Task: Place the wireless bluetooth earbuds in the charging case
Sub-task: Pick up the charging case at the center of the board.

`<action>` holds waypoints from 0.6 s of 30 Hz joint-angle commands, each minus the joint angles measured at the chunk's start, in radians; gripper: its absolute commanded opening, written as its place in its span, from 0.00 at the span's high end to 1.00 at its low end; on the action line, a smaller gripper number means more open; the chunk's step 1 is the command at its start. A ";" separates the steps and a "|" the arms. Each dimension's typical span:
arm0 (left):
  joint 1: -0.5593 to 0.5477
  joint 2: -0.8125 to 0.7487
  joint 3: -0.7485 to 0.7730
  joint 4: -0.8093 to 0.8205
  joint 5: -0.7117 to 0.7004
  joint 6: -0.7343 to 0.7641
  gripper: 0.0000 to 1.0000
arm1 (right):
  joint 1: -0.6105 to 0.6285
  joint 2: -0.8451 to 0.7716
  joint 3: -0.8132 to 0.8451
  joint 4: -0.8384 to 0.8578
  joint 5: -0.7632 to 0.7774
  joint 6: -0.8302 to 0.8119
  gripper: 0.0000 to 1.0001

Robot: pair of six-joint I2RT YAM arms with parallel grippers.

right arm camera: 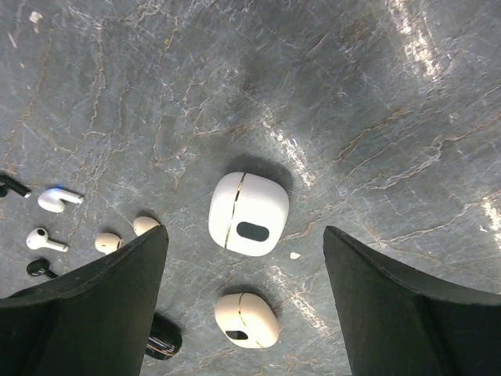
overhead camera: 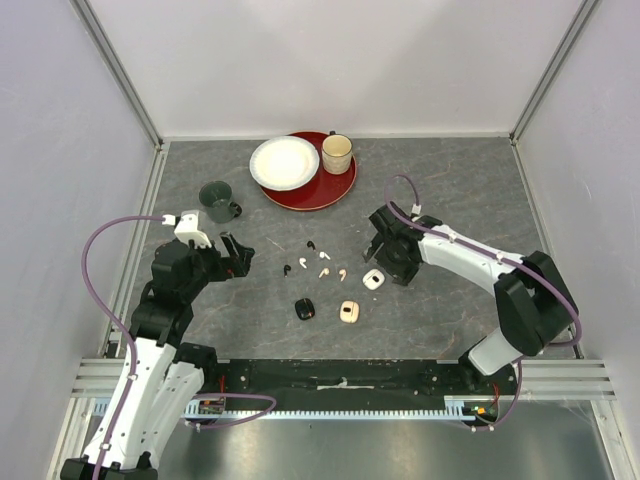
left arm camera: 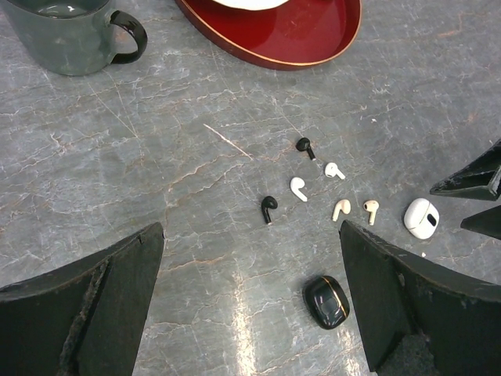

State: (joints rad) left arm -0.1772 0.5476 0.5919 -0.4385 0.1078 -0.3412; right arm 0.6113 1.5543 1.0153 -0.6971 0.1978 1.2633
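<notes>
Right claw (right arm camera: 244, 232) hangs released over the white case (right arm camera: 249, 214); left claw (left arm camera: 252, 227) gapes empty, earbuds (left arm camera: 298, 188) loose on the bench (overhead camera: 450, 190).

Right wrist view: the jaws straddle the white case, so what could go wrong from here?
1. The white case is smooth and rounded; as the right gripper closes, it might squirt out or rotate.
2. One finger stands close to two beige earbuds; coming down, it could knock them away.
3. The beige case lies close by and may get nudged.
</notes>
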 commanded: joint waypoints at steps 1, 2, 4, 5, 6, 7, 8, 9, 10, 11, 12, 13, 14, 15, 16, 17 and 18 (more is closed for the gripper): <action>-0.002 0.002 0.016 0.035 -0.002 -0.019 0.01 | 0.004 0.038 0.048 -0.013 -0.021 0.022 0.13; -0.001 0.005 0.017 0.035 -0.003 -0.019 0.01 | 0.004 0.044 0.049 -0.018 -0.018 0.030 0.13; -0.002 0.003 0.017 0.035 -0.007 -0.019 0.01 | 0.005 0.059 0.051 -0.022 -0.009 0.041 0.14; -0.002 0.003 0.017 0.034 -0.008 -0.021 0.01 | 0.004 0.065 0.049 -0.022 -0.008 0.045 0.14; -0.002 0.005 0.017 0.034 -0.008 -0.019 0.01 | 0.004 0.076 0.049 -0.021 -0.003 0.059 0.14; -0.002 0.003 0.017 0.034 -0.008 -0.019 0.01 | 0.004 0.084 0.049 -0.021 0.000 0.061 0.15; -0.002 0.002 0.017 0.032 -0.008 -0.019 0.01 | 0.004 0.104 0.054 -0.021 -0.004 0.064 0.15; -0.001 0.003 0.016 0.035 -0.008 -0.019 0.01 | 0.004 0.116 0.060 -0.021 -0.011 0.061 0.14; -0.001 0.003 0.016 0.034 -0.010 -0.019 0.01 | 0.005 0.128 0.072 -0.018 -0.021 0.058 0.14; -0.002 0.008 0.014 0.034 -0.011 -0.019 0.01 | 0.004 0.150 0.078 -0.018 -0.026 0.056 0.14; -0.002 0.014 0.016 0.032 -0.008 -0.018 0.01 | 0.004 0.159 0.085 -0.018 -0.031 0.061 0.14; -0.002 0.015 0.016 0.032 -0.004 -0.019 0.01 | 0.005 0.165 0.092 -0.013 -0.031 0.067 0.14; -0.002 0.020 0.017 0.032 0.001 -0.019 0.01 | 0.004 0.177 0.095 -0.013 -0.032 0.073 0.15; -0.002 0.028 0.017 0.034 0.004 -0.019 0.01 | 0.004 0.179 0.097 -0.015 -0.031 0.080 0.15; -0.001 0.031 0.019 0.032 0.004 -0.019 0.01 | 0.004 0.179 0.094 -0.016 -0.028 0.099 0.16; -0.002 0.034 0.022 0.032 0.007 -0.019 0.01 | 0.004 0.176 0.089 -0.018 -0.021 0.113 0.18; -0.002 0.035 0.022 0.029 0.004 -0.019 0.01 | 0.004 0.173 0.083 -0.018 -0.018 0.123 0.18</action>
State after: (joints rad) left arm -0.1772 0.5720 0.5919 -0.4385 0.1070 -0.3412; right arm 0.6113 1.7321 1.0718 -0.7036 0.1726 1.3216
